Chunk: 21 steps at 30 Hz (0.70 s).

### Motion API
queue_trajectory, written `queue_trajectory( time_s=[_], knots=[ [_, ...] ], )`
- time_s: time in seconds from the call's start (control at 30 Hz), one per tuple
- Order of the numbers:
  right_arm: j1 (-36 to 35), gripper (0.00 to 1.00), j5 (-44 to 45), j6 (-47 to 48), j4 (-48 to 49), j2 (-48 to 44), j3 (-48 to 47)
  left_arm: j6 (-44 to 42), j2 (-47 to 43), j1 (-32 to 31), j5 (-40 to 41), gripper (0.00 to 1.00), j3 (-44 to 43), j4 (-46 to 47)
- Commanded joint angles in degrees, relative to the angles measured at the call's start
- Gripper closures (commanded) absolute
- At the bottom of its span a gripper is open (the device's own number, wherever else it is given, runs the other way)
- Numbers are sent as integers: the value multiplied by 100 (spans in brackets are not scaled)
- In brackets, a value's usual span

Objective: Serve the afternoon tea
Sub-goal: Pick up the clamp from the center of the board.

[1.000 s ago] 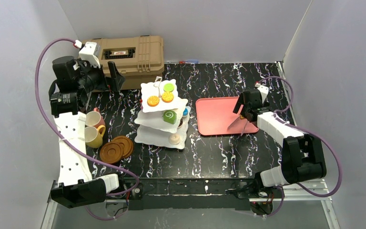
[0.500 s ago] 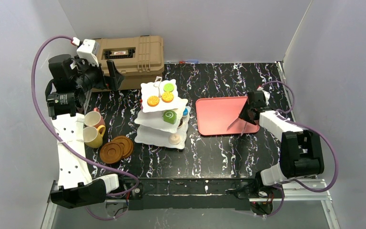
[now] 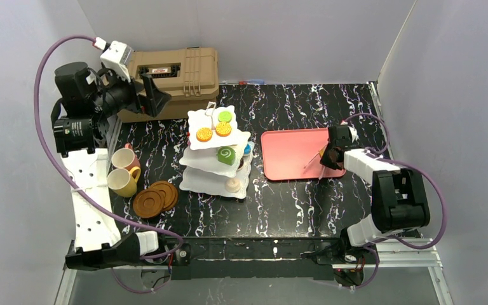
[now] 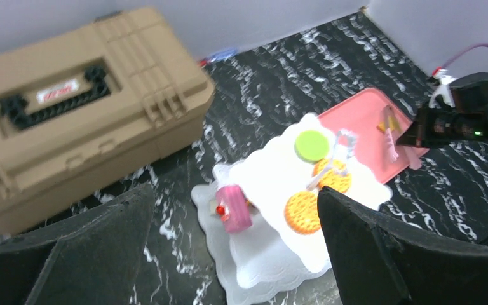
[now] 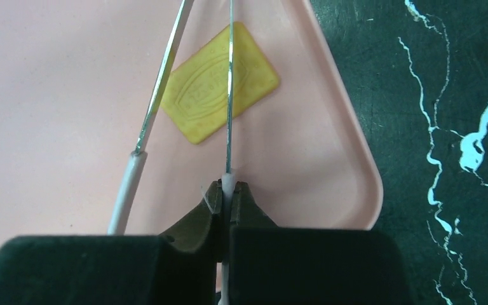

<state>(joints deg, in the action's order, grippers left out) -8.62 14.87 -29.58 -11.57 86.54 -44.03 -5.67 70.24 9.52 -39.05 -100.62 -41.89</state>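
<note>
Right fingers (image 5: 254, 213) pinching tongs (image 5: 126, 190) (one leg), yellow biscuit (image 5: 206, 98) beneath, pink tray (image 5: 57, 95)

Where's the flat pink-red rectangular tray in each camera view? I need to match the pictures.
Top external: flat pink-red rectangular tray right of centre, beside the white three-tier stand.
Left wrist: tray at upper right, past the stand.
Right wrist: tray fills left and middle.
Shared landmark: right gripper near the tray's right edge, jaws shut on thin metal tongs.
</note>
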Motion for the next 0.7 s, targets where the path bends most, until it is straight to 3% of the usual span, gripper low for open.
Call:
queue_trajectory(
  time_s=[0.0, 0.07, 0.23, 0.5, 0.67],
  knots=[
    [27, 99, -76, 51, 204, -811, -175, -415, 283, -708, -359, 2, -1070, -638],
    [27, 99, -187, 106, 355, -1360, -176, -765, 508, -1596, 38, 2, -1649, -966],
    [19, 99, -483, 411, 1273, -2766, -29, -568, 1341, -2875, 248, 2, -2889, -1311],
    [10, 99, -1900, 345, 3055, -3715, -13, -294, 2140, -5072, 868, 2, -2694, -821],
    [-25, 99, -2261, 169, 3311, -3874, -254, 285, 2851, -5668, 1029, 2, -2685, -94]
  ],
)
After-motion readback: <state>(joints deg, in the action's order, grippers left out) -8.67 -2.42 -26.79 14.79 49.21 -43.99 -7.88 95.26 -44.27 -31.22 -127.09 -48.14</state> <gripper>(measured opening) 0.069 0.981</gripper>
